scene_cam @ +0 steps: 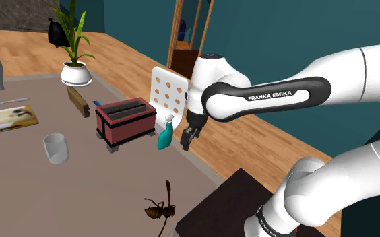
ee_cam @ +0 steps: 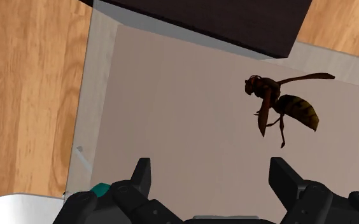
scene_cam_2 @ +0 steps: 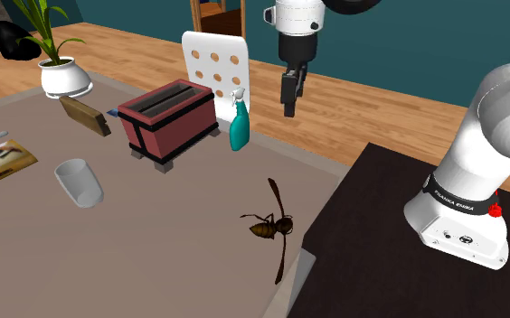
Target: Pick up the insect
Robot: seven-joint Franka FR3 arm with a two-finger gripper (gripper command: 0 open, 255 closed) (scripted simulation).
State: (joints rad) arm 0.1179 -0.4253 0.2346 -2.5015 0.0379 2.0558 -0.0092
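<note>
The gripper (scene_cam: pixel 187 137) hangs in the air with its fingers (ee_cam: pixel 142 173) released and spread wide, nothing between them. The insect (scene_cam_2: pixel 269 226), a brown wasp with a striped abdomen, lies on the table (scene_cam_2: pixel 172 244) well below the hand and off to one side of it, near the corner of the dark stand (scene_cam_2: pixel 371 244). In the wrist view it sits ahead of the fingertips and out past one of them, not in line with the gap. The step in hand, as I judge it, is the approach. The hand should first travel across toward the stand until the wasp's body is centred under the gap, and only then go down. The thick body is the part to aim for, since the long thin wings and the legs would probably give the pads little to clasp. It likely helps to turn the wrist so the fingers close across the body's narrow width, leaving the wings free to stick out at the open sides. The body lies low, so the descent must go nearly to the table, and the fingers should close only once the tips are level with it. A teal bottle (scene_cam: pixel 166 132) stands just beside the hand, but moving toward the wasp leads away from it. The stand's edge, close beyond the insect, is the thing to keep clear of.
</note>
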